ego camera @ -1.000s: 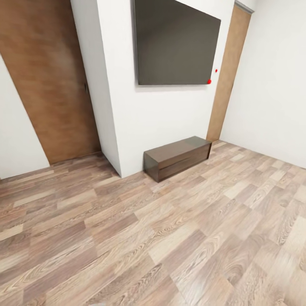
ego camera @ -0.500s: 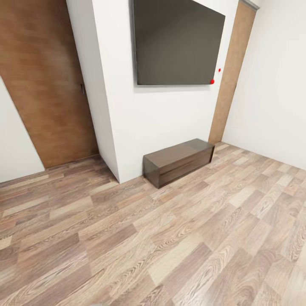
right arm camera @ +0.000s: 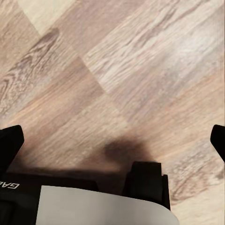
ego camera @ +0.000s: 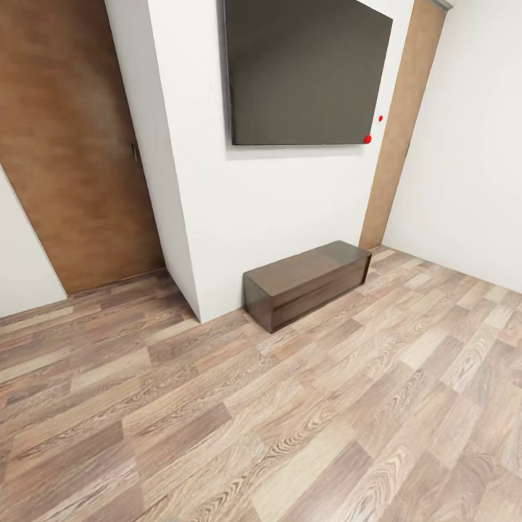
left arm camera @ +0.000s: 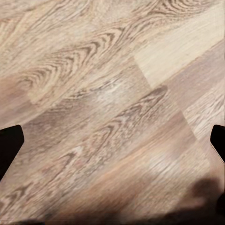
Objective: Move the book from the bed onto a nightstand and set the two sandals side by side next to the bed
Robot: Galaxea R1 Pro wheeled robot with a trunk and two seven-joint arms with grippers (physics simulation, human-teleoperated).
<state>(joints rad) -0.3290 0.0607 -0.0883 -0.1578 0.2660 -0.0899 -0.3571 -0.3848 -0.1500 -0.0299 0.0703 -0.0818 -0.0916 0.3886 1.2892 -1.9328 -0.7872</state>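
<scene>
Shifted view since the earlier head pictures: camera has moved, so the wall panel and bench sit a little further right and lower in frame; nothing in the room itself has changed place.

Head view. Bedroom corner. Floor (ego camera: 290,406): brown wood planks, bare. Wall (ego camera: 254,203): white, jutting forward as a corner. Screen (ego camera: 304,69): dark flat panel fixed high on that wall, with two small red dots (ego camera: 367,138) at its lower right corner. Bench (ego camera: 308,283): long, low, dark wood, standing on the floor against the wall under the screen; not a nightstand. Door (ego camera: 72,159): brown wood, left of the wall corner. Second door (ego camera: 399,123): lighter brown, narrow, right of the screen. Book, bed, nightstand and sandals: not placed by these pictures.

Left wrist view. Left hand (left arm camera: 112,140): two dark fingertips (left arm camera: 9,143) at opposite edges of the picture, spread wide, nothing between them. Plank floor beneath, with a faint shadow at one edge.

Right wrist view. Right hand (right arm camera: 112,140): dark fingertips (right arm camera: 9,140) likewise at opposite edges, spread wide, holding nothing. Plank floor beneath, a dark shadow on it. Robot base (right arm camera: 103,204): pale curved panel and black parts below the hand.
</scene>
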